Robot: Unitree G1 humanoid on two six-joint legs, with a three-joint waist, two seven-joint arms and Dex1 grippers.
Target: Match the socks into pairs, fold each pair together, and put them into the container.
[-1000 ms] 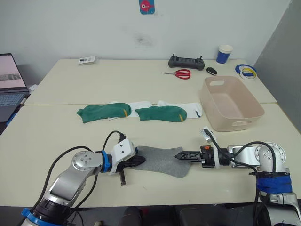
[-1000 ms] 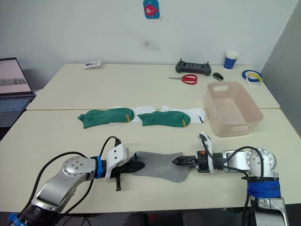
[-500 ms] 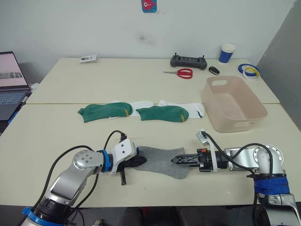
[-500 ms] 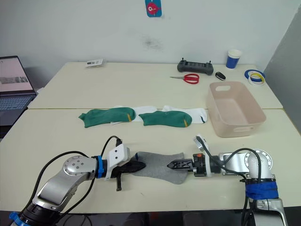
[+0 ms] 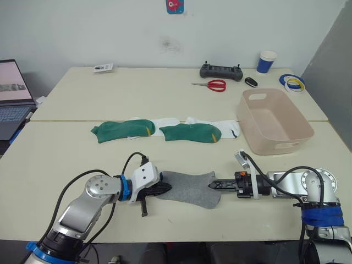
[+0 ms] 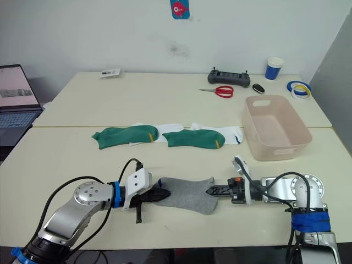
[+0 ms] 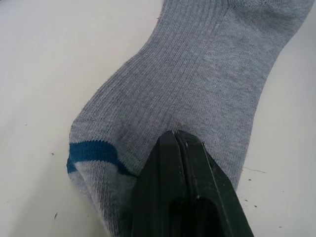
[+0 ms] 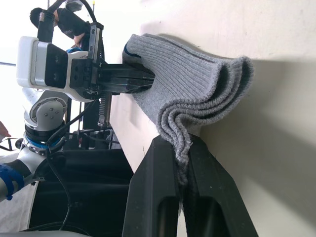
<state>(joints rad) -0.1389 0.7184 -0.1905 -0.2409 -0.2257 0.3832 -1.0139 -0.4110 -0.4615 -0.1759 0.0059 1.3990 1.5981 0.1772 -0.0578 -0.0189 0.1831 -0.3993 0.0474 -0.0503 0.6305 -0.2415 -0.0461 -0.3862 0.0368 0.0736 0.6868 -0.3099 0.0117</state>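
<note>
Two grey socks (image 5: 190, 187) lie stacked near the table's front edge. My left gripper (image 7: 174, 133) is shut, its tips pressing on the toe end beside a blue band. My right gripper (image 8: 180, 140) is shut on the cuff end, with the bunched grey fabric pinched between its fingers (image 5: 220, 186). Farther back lie two dark green socks (image 5: 122, 130) (image 5: 190, 132), each overlapping a white sock (image 5: 168, 122) (image 5: 230, 127). The pale pink container (image 5: 280, 146) stands empty at the right, beyond my right arm.
Along the back of the table are red scissors (image 5: 210, 85), a black controller (image 5: 220, 71), a small black object (image 5: 250, 82), a blue cup (image 5: 266, 61) and tape rolls (image 5: 290, 82). A laptop (image 5: 11, 99) sits at far left.
My right gripper has closed on the cuff end of the grey socks and drawn back slightly to the right. The left gripper has stayed put on the toe end.
</note>
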